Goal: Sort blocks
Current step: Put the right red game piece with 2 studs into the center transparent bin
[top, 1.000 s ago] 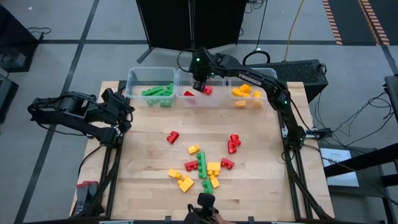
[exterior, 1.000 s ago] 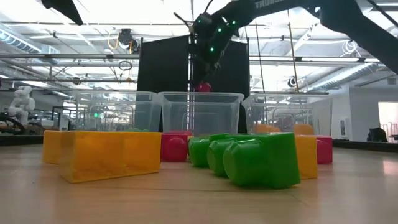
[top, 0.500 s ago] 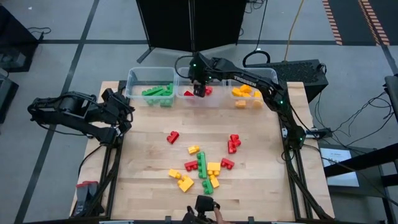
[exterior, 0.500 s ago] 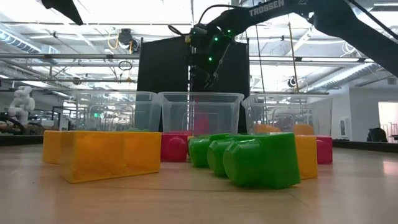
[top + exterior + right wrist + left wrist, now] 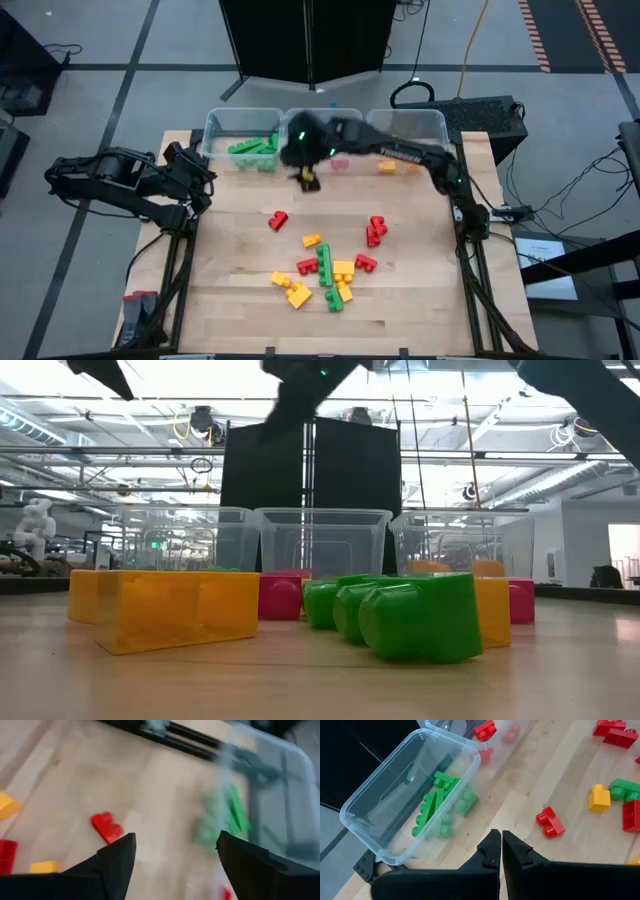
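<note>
Left gripper parked at worktop's left edge, fingers pressed together, empty. Far left bin holds green blocks. Right gripper spread wide, empty, blurred, hovers above worktop just near side of left and middle bins. Middle bin holds red blocks; far right bin holds yellow blocks. Lone red block lies mid-worktop. Loose blocks in red, green, yellow scattered centre to near edge.
</note>
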Controlling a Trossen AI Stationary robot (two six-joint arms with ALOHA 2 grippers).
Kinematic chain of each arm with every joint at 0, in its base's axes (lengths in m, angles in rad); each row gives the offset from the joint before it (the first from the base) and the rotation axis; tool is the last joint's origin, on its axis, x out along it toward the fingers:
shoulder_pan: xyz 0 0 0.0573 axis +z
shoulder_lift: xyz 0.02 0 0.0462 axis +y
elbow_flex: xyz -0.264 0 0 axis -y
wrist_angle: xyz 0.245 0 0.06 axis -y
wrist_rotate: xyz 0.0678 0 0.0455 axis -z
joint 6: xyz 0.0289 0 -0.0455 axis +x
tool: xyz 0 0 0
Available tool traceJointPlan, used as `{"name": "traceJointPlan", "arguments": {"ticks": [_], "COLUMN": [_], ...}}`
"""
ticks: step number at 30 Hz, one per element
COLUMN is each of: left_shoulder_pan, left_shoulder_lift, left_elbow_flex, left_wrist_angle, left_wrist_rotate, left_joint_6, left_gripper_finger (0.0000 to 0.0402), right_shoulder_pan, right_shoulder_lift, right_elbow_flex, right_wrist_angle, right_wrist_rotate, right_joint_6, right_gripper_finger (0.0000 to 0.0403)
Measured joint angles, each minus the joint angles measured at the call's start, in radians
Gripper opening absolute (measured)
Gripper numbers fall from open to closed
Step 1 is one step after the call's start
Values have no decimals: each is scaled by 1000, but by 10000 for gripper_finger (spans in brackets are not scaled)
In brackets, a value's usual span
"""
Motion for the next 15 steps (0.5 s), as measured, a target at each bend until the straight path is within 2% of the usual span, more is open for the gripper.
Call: {"name": "traceJointPlan", "arguments": {"ticks": [5, 11, 15], "left_shoulder_pan": [0, 0, 0], "left_shoulder_lift": [0, 0, 0], "left_elbow_flex": [0, 0, 0], "left_wrist_angle": [0, 0, -1], "left_wrist_rotate": [0, 3, 22], "left_joint_6": [0, 2, 2], "left_gripper_finger": [0, 0, 0], "right_shoulder_pan": [88, 123, 131], "right_shoulder_lift": [81, 177, 230], "right_elbow_flex": [0, -1, -1], "right_wrist_angle": [101, 220, 230], "right_wrist_rotate": [16, 5, -68], "right_joint_6": [-101, -114, -84], "right_gripper_finger": [269, 269, 269]}}
